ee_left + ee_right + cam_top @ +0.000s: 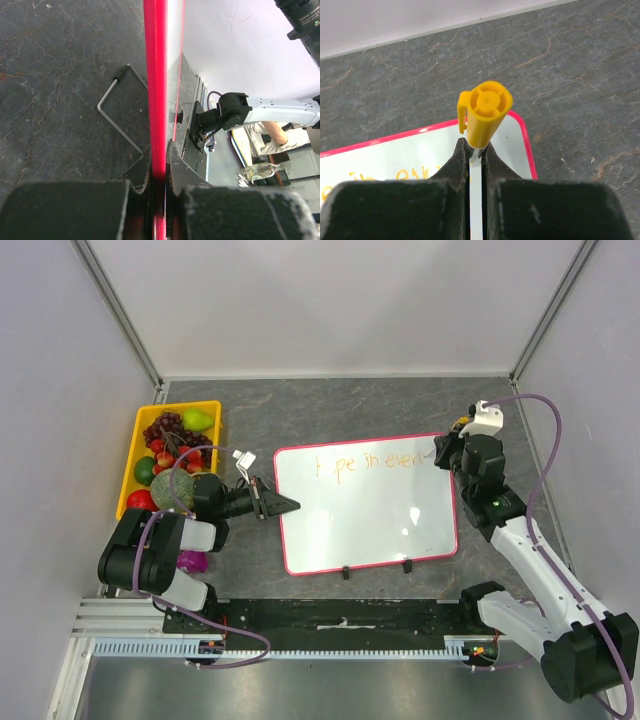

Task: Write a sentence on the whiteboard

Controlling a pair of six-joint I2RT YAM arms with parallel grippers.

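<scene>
top external view: the large, glossy white rectangular whiteboard, rimmed by a thin pink-red frame, stands propped at a tilt on the dark grey stone-patterned table, right of centre, with its two small black feet on the near long edge. the sentence, thin orange handwriting, runs in a single line just inside the far edge; the letters are too small to read with certainty. the left gripper reaches in from the left and pinches the board's left edge; the left wrist view shows the red frame clamped between the black pads. the right gripper is at the board's far right corner, by the end of the writing, pressed together on a yellow-capped marker pen. a yellow plastic tray of mixed fruit sits at the far left, apart from the board.
</scene>
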